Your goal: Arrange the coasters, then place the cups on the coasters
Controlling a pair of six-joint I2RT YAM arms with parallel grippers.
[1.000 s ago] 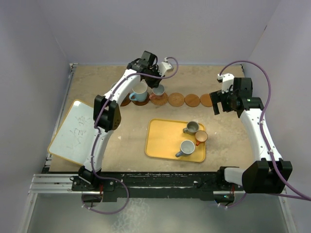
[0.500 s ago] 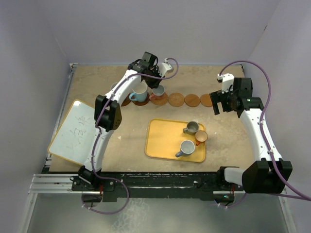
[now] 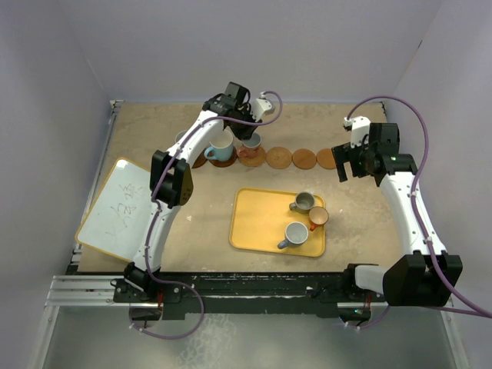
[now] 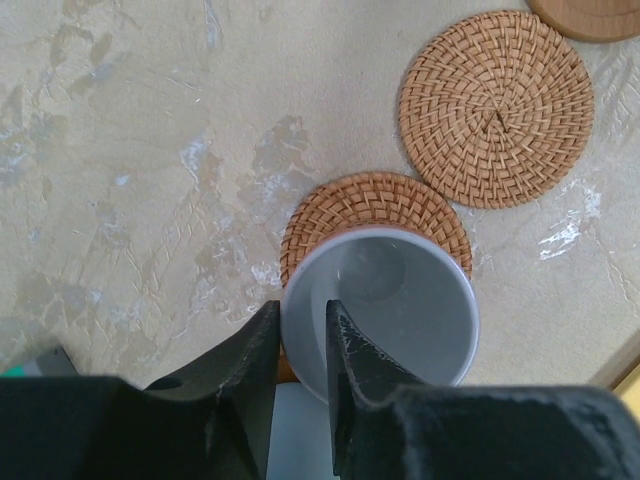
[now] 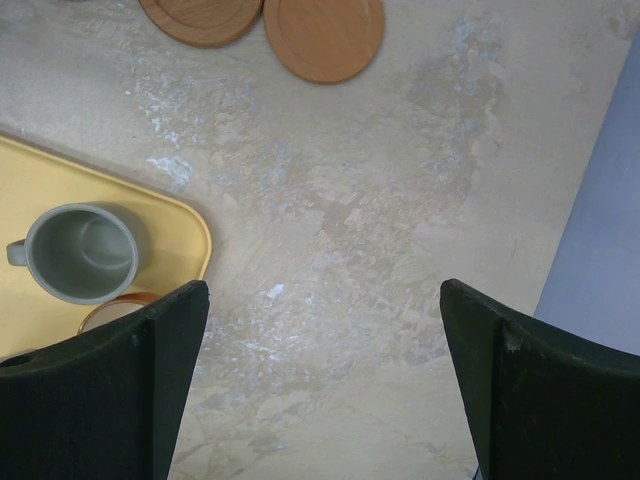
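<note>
A pale grey cup (image 4: 390, 310) stands on a woven coaster (image 4: 345, 200). My left gripper (image 4: 303, 312) straddles its near rim, one finger outside and one inside, jaws slightly parted, so open. From above, that cup (image 3: 250, 142) sits beside a large blue cup (image 3: 219, 147), which rests on another coaster. Three bare coasters (image 3: 277, 157) (image 3: 304, 159) (image 3: 327, 158) continue the row to the right. My right gripper (image 3: 344, 165) hangs wide open and empty near the row's right end. Three cups wait on the tray: grey (image 3: 304, 202), orange-brown (image 3: 318, 217), pale (image 3: 296, 232).
The yellow tray (image 3: 257, 223) lies mid-table; its corner (image 5: 170, 220) shows left of my right fingers. A whiteboard (image 3: 115, 207) lies at the left edge. Walls close in the back and both sides. A second woven coaster (image 4: 495, 108) lies just beyond the cup.
My left jaws have loosened from a tight pinch on the pale cup's rim to a small gap. The cup stays on its coaster. The right arm is still.
</note>
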